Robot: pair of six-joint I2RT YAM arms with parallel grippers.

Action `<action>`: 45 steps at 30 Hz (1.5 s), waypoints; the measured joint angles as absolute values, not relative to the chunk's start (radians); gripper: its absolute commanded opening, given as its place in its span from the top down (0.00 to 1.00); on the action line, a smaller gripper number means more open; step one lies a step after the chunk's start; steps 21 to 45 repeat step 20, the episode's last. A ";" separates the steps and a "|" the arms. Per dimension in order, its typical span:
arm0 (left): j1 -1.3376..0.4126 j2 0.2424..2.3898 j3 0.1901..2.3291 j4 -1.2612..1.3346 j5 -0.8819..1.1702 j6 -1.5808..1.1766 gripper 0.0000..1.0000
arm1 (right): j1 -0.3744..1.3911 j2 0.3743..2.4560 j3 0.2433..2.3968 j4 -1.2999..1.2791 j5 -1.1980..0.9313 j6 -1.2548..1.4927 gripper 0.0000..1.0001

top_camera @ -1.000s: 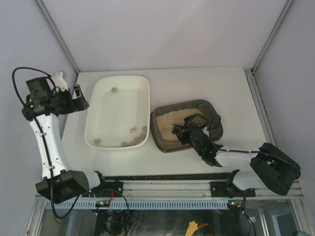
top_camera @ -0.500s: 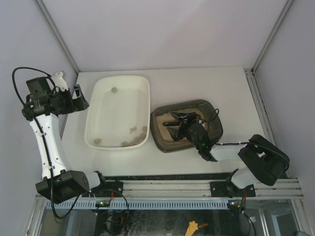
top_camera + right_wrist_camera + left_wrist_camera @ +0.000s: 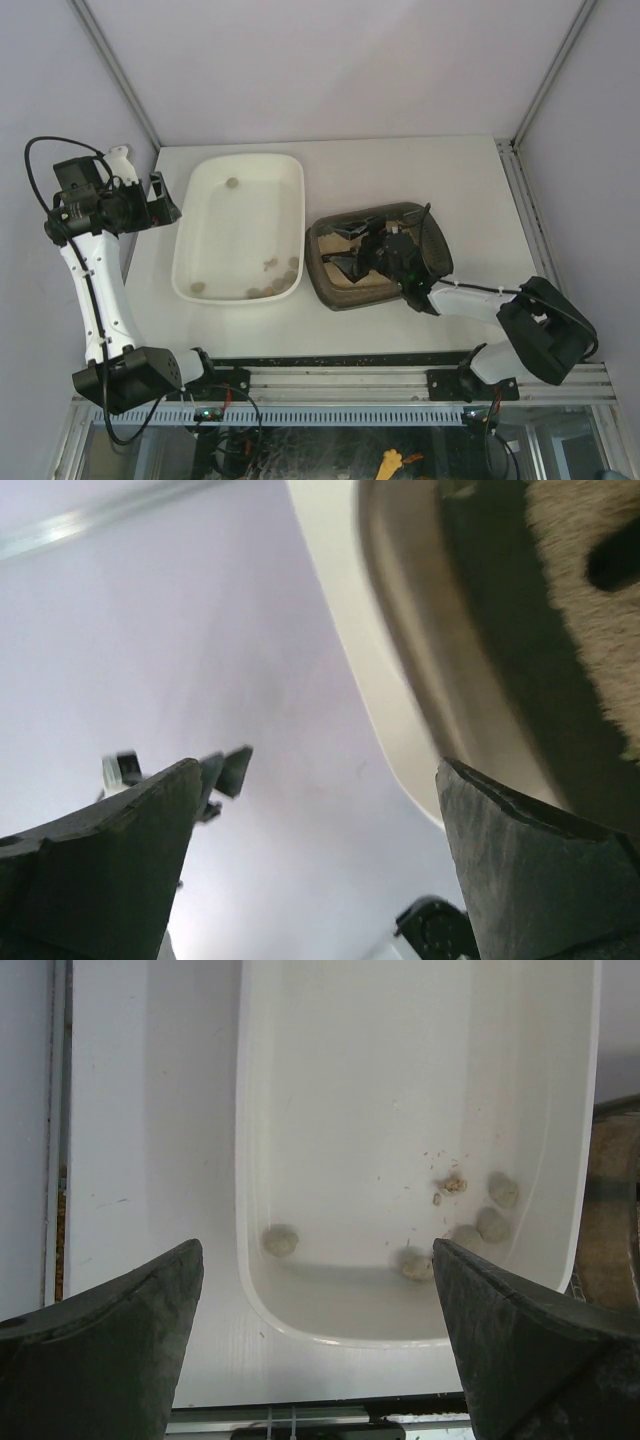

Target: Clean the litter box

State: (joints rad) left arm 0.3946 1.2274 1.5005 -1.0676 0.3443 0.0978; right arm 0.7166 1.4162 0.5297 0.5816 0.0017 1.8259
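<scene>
The litter box (image 3: 335, 285), a dark grey-brown tray of beige litter, sits right of centre on the table. My right gripper (image 3: 346, 246) hangs over its left half, open, with nothing between its fingers. A black slotted scoop (image 3: 428, 240) rests in the litter beneath the gripper, apart from the fingers. The right wrist view is steeply tilted: the gripper (image 3: 320, 770) is open, with the box rim (image 3: 420, 630) and litter (image 3: 590, 650) at upper right. My left gripper (image 3: 160, 198) (image 3: 318, 1248) stays open and empty, left of the white tub.
A cream-white tub (image 3: 195, 230) (image 3: 255, 1110) holding several grey clumps (image 3: 480, 1225) stands left of the litter box, close beside it. A metal rail (image 3: 340, 382) runs along the near table edge. Walls close in the back and sides.
My right gripper has opened and let go of the scoop, then swung left over the litter box. The scoop now lies beneath the gripper. The left arm has not moved.
</scene>
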 measured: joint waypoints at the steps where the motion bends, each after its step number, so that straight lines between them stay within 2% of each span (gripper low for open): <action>1: 0.395 1.227 1.501 -1.068 0.344 0.098 0.00 | 0.710 1.407 0.550 0.560 -0.032 1.796 0.00; 5: 0.395 1.225 1.501 -1.068 0.342 0.098 0.00 | 0.701 1.360 0.701 0.357 -0.124 1.629 0.00; 9: 0.395 1.194 1.501 -1.068 0.314 0.100 0.00 | 0.704 1.273 0.860 0.131 -0.120 1.454 0.00; 14: 0.395 1.086 1.501 -1.060 0.246 0.108 0.00 | 0.680 1.102 0.881 -0.025 -0.070 1.280 0.00; 18: 0.395 0.995 1.501 -1.061 0.226 0.117 0.00 | 0.596 1.047 0.893 -0.110 -0.091 1.175 0.00; 45: 0.395 0.965 1.508 -1.073 0.237 0.136 0.00 | 0.564 1.031 0.895 -0.132 -0.109 1.130 0.00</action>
